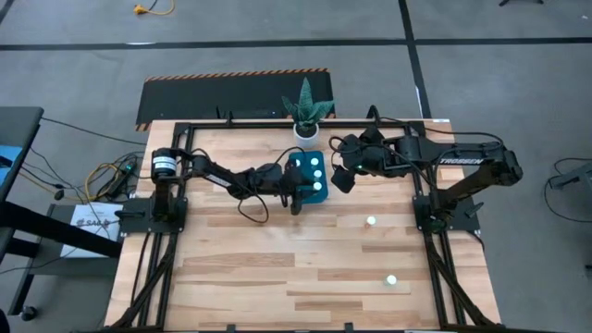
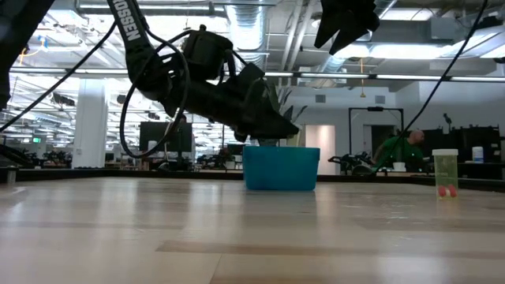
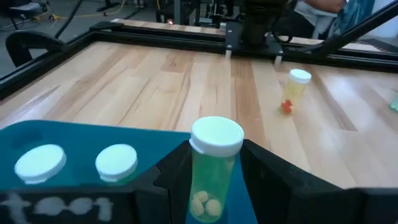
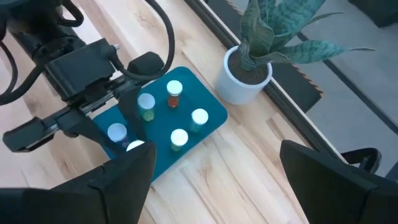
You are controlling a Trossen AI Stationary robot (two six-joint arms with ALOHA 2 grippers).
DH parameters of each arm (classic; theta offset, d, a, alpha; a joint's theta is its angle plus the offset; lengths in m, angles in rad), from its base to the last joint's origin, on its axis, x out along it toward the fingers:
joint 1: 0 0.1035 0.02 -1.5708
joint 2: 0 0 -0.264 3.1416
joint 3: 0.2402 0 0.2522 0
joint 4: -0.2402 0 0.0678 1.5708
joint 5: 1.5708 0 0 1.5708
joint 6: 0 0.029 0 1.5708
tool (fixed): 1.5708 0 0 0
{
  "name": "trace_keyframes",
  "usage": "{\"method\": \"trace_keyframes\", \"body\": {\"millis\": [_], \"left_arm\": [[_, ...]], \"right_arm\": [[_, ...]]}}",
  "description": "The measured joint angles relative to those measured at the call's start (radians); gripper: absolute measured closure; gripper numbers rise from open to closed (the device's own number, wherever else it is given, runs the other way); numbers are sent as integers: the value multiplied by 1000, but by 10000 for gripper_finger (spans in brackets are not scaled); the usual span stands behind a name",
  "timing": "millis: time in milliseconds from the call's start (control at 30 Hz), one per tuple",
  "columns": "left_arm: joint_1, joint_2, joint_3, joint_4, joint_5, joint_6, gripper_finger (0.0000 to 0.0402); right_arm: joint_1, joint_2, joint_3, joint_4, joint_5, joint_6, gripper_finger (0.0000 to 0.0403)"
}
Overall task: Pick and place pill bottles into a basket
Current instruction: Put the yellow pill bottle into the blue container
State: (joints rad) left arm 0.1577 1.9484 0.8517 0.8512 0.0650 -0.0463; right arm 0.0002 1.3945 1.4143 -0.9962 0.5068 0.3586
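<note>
The teal basket point(image 1: 308, 176) stands at the table's far middle with several white-capped pill bottles upright in it point(image 4: 179, 137). My left gripper point(image 1: 299, 194) is at the basket's near edge, shut on a greenish pill bottle point(image 3: 213, 171) with pale pills inside. In the low view my left gripper point(image 2: 272, 126) is just above the basket's rim point(image 2: 281, 150). My right gripper point(image 1: 344, 178) hovers open and empty, high up just right of the basket. Two more bottles stand on the table point(image 1: 371, 221) point(image 1: 391, 279). My left gripper pinches the greenish bottle's body point(image 3: 211, 180) below its white cap point(image 3: 216, 135), one finger point(image 3: 176, 171) on each side. The bottle stands upright between the fingers, over the basket's edge. Its bottom lies below the picture's edge.
A white pot with a spiky green plant point(image 1: 306, 116) stands just beyond the basket. A black frame point(image 1: 231, 123) runs along the table's far edge and sides. Bare wood lies toward the near edge point(image 1: 277, 277). One loose bottle shows in the low view point(image 2: 445, 173).
</note>
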Motion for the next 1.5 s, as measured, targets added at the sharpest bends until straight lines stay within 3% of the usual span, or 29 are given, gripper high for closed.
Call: {"method": "trace_keyframes", "body": {"millis": [667, 1233, 1500], "left_arm": [[0, 0, 3, -1, 2, 1, 278], [0, -1, 3, 13, 8, 0, 237], [6, -90, 4, 22, 2, 0, 237]], "right_arm": [[0, 0, 0, -7, 17, -3, 68], [0, 0, 0, -22, 18, -11, 68], [9, 0, -26, -22, 17, -7, 68]]}}
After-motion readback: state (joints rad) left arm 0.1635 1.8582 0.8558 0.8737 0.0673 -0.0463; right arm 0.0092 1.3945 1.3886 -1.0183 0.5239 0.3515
